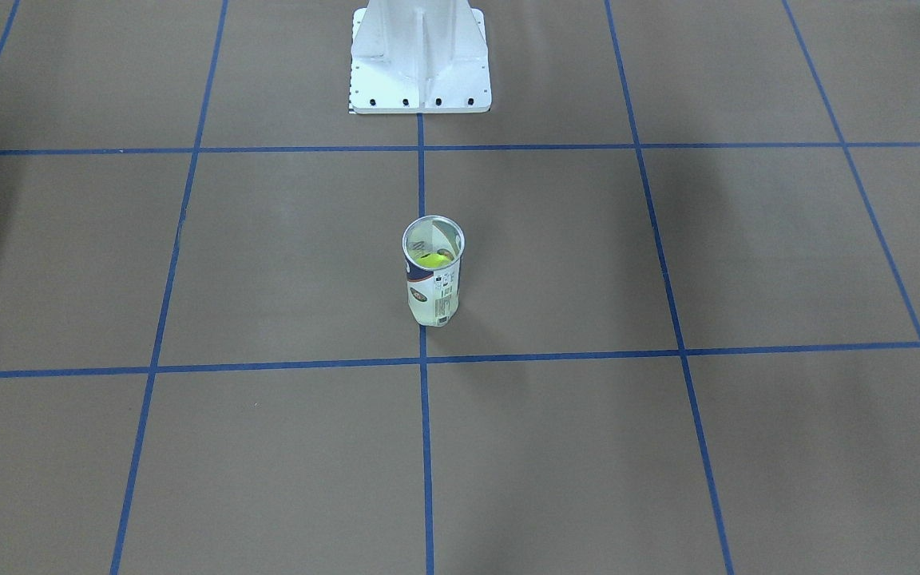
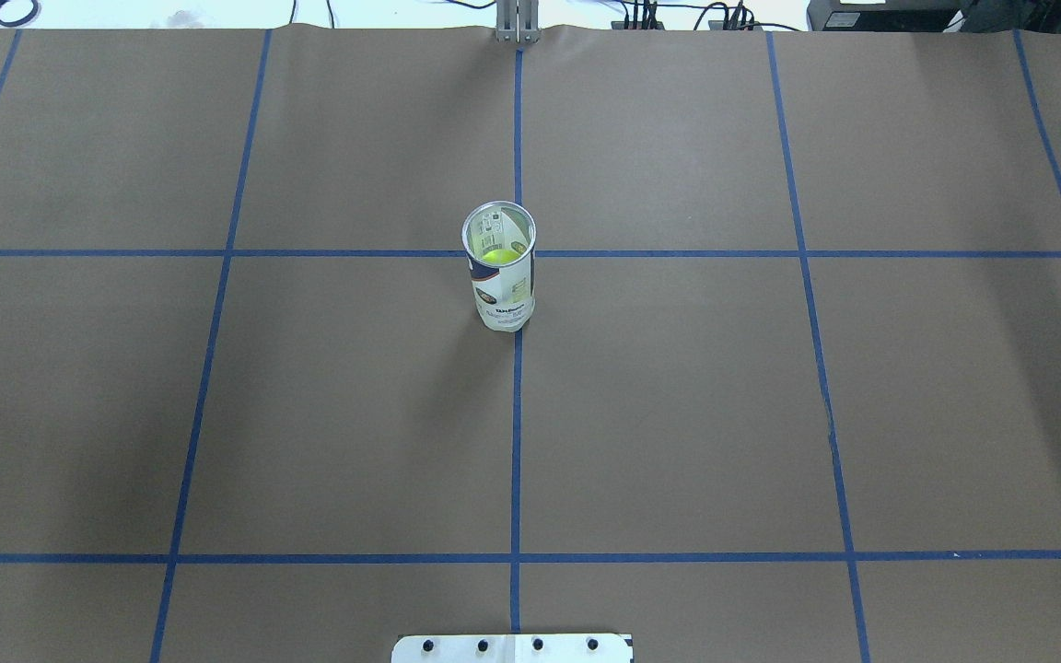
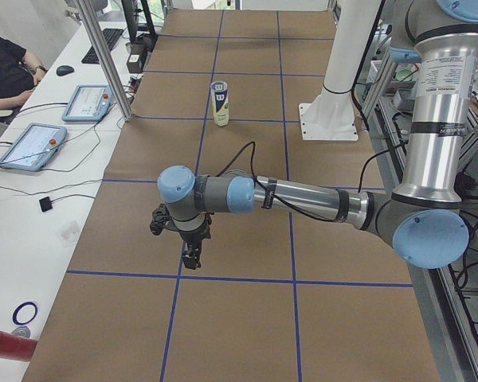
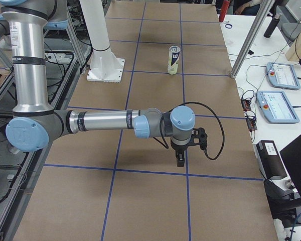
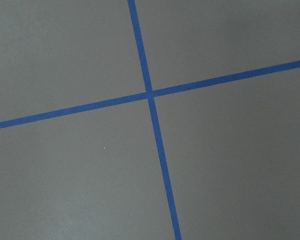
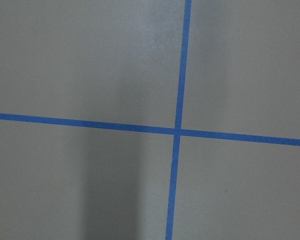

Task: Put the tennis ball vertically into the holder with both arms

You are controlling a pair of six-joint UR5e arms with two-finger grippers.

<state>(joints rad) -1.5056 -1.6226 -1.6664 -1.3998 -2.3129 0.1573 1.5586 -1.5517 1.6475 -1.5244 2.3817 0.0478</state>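
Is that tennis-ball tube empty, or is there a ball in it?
Not empty. Down the open mouth of the upright tennis-ball tube, a yellow-green tennis ball shows inside.

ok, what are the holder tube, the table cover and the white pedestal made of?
Holder: seemingly clear glossy plastic; wall looks see-through below the printed label. Table cover: probably matte brown paper; its far edge ripples. Pedestal: looks like white-painted metal; ribbed, with a bolted flange.
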